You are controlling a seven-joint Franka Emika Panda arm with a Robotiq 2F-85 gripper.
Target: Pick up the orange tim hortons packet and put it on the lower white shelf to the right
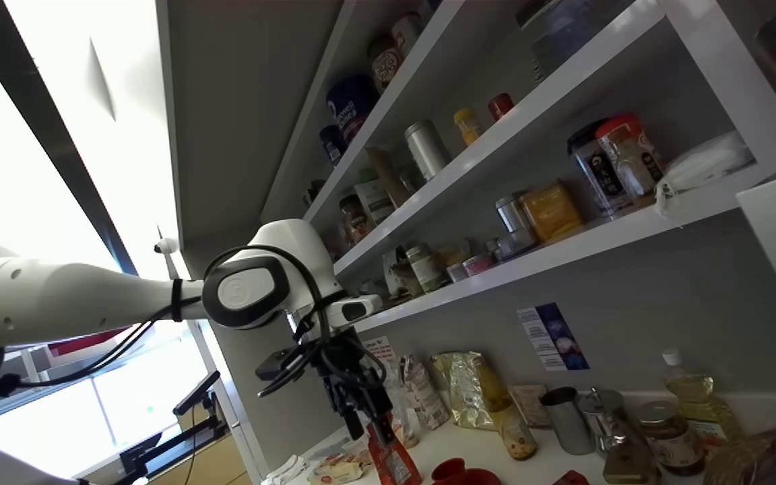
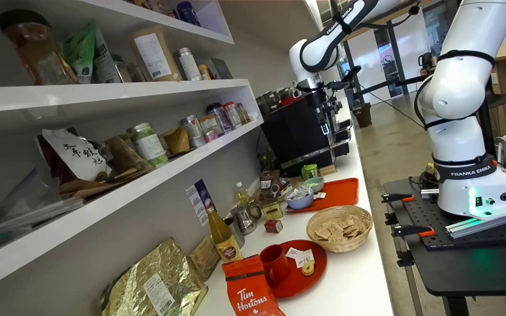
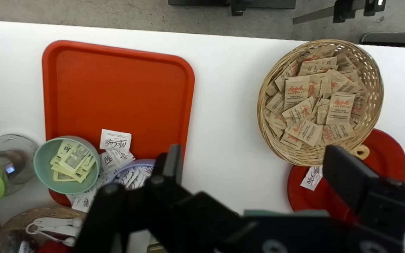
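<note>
My pincer (image 3: 258, 165): spread wide, the fingers (image 3: 346, 168) well apart over bare white counter (image 3: 223, 105); I have hold of nothing.
Wicker basket (image 3: 376, 88): below me on the counter, heaped with small brown sachets (image 3: 297, 91).
Red tray (image 3: 118, 88): also below me, white sachets (image 3: 115, 140) lying on it, a green bowl (image 3: 42, 168) overlapping its edge.
Red plate (image 3: 389, 154): just beside the basket, whose rim hides part of it in the wrist view.
Red mug (image 2: 275, 263): upright at the plate's edge.
Tim Hortons packet (image 2: 253, 289): red-orange, just beside the mug, well apart from me; the frame cuts off its foot. In an exterior view my fingertips (image 1: 382, 431) cross its top, by line of sight; I see no grip there.
Yellow bottle (image 2: 222, 237): near the packet, toward the wall.
Gold foil bag (image 2: 156, 281): by the wall.
Lower white shelf (image 2: 103, 207): along the wall above the counter, lined with jars (image 2: 149, 145) and bags (image 2: 77, 156).
</note>
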